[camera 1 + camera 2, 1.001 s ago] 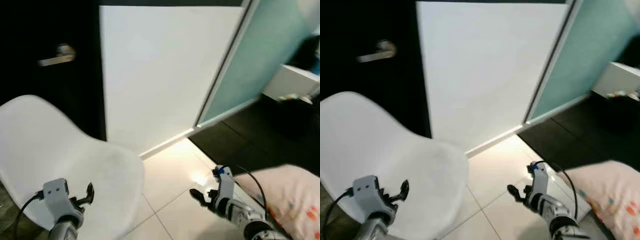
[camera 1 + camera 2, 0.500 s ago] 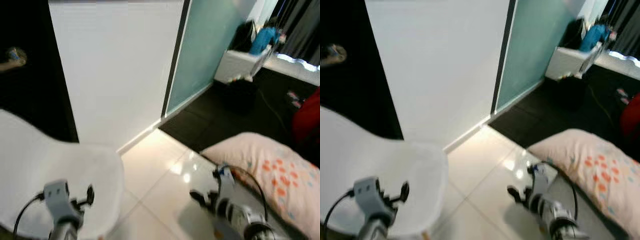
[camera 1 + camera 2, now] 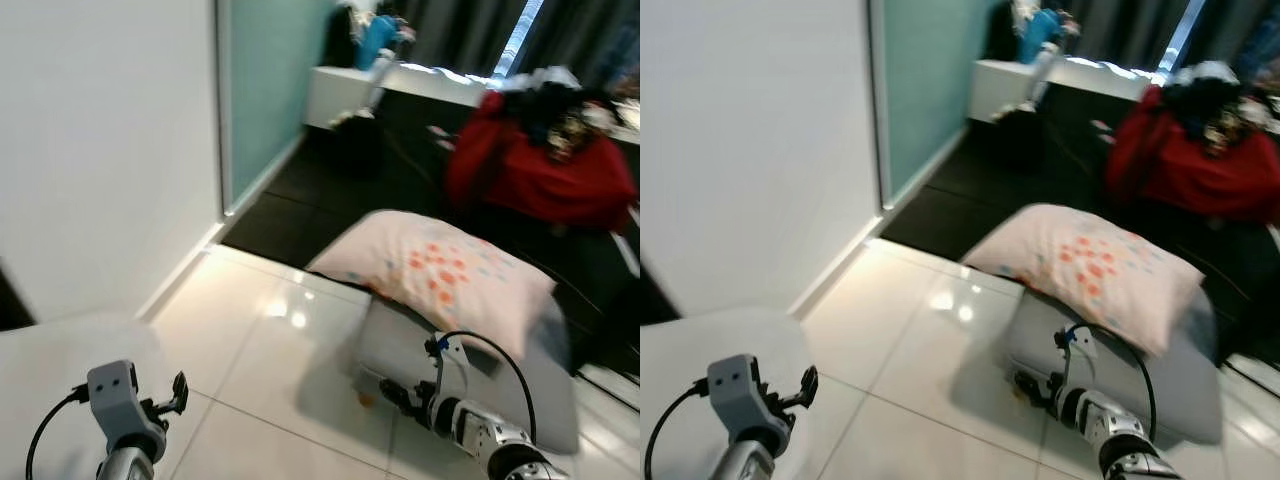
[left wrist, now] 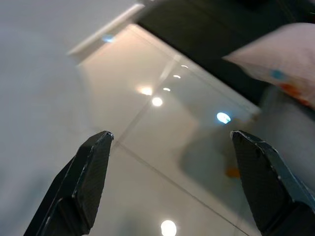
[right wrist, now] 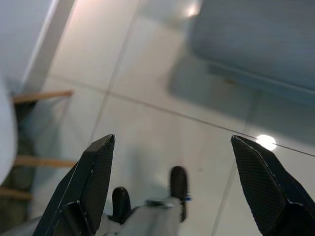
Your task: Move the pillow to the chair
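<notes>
The floor across the middle of the head views is glossy pale tile with thin grout lines and bright reflected spots; toward the upper centre it gives way to dark flooring. A white wall takes the upper left, edged by a white skirting board, and beside it stands a teal glass panel. At the lower left corner lies the curved white seat edge of the chair.

The pillow, cream with orange and blue dots, sits right of centre, lying on a low grey footstool that rests on the tiles. It is well apart from the chair. Behind it, at the upper right, a heap of red fabric lies on the dark flooring, and a white ledge with blue items runs along the top under dark curtains.

The left gripper hangs low at the bottom left of the head view, over the edge of the white chair seat, its black fingers spread wide with nothing between them. The right gripper is at the bottom right, just in front of the grey footstool, also spread wide and empty; between its fingers its wrist view shows tile and the gripper's own reflection. Wooden chair legs show at that picture's left edge.
</notes>
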`<state>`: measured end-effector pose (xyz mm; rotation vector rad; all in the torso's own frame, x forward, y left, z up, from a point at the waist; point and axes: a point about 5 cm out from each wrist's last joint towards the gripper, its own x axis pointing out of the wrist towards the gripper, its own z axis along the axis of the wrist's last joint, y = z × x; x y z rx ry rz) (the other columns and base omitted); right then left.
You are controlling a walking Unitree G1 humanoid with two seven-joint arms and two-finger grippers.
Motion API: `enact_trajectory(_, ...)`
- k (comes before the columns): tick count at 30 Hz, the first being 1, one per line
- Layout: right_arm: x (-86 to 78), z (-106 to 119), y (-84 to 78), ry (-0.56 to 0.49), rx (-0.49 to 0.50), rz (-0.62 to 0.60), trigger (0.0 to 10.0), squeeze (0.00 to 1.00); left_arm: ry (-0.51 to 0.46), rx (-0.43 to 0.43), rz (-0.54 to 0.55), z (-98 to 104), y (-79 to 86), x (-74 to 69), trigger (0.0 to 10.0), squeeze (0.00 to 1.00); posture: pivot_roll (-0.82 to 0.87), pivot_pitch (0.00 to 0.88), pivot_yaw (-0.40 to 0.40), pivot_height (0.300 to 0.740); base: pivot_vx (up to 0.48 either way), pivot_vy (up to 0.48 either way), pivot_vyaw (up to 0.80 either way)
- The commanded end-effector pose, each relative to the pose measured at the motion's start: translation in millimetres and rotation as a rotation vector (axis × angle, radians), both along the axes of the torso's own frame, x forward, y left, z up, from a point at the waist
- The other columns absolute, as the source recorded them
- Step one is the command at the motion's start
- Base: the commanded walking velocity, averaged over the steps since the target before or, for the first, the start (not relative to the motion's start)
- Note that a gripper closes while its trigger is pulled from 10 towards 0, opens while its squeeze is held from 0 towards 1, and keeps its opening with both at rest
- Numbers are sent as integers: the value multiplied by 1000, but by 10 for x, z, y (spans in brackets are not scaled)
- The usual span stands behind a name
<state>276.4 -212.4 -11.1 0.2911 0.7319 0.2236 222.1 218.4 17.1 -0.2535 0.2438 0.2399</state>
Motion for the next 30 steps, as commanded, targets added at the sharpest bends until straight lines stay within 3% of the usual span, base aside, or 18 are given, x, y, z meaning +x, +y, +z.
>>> enact_trajectory(1,-25,-24,-2,14,-4,2,10000,0,27,-18,1,-53,-26,-28,10000,0,-38,49,-135,740,0,0,-788)
enact_trajectory(24,-51,-29,-85,16,-14,-19,10000,0,13,-33,-9,-24,-56,-26,10000,0,-42,45,-137,740,0,0,-788)
enact_trajectory(30,-50,-22,-101,-2,-13,-30,10000,0,26,-29,-21,-40,-72,-25,10000,0,-43,34,-138,740,97,0,0)
